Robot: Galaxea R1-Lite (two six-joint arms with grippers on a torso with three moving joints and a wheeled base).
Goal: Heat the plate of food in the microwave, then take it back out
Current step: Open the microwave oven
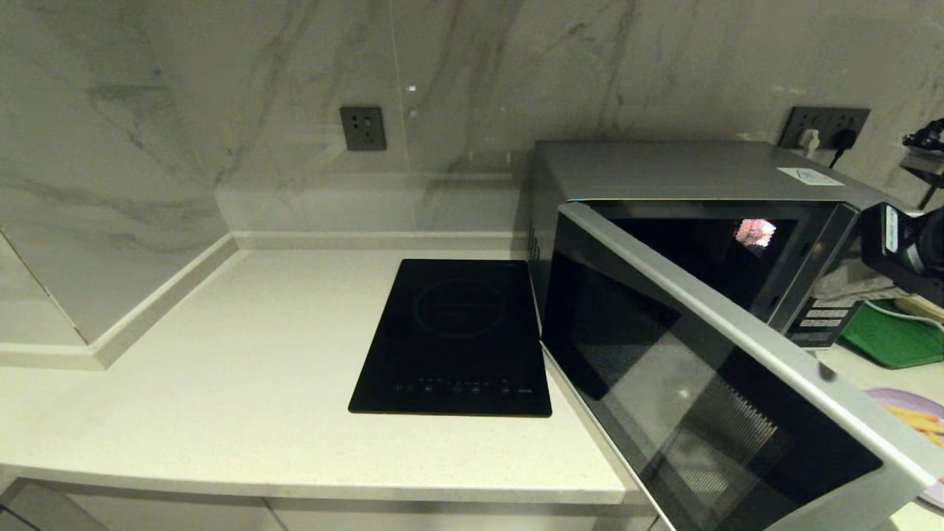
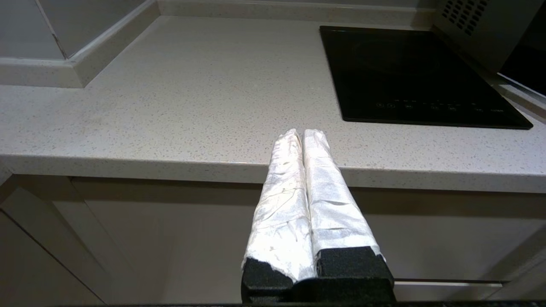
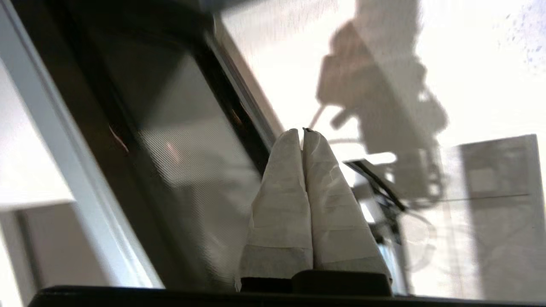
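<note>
Tape-wrapped right tool [image 3: 303, 132] pressed together beside microwave [image 1: 686, 243]'s glossy dark-glass door; left tool [image 2: 303, 133] likewise together.

Silver-grey microwave [image 1: 664, 173], black hob [image 1: 453, 339], lilac plate [image 1: 903, 405], green tray [image 1: 896, 339]

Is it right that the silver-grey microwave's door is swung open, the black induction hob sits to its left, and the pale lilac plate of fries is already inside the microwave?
Not quite. The silver-grey microwave's door is open and the black induction hob is to its left, but the pale lilac plate of fries is not inside: the head view shows it on the counter, past the open door's edge.
</note>
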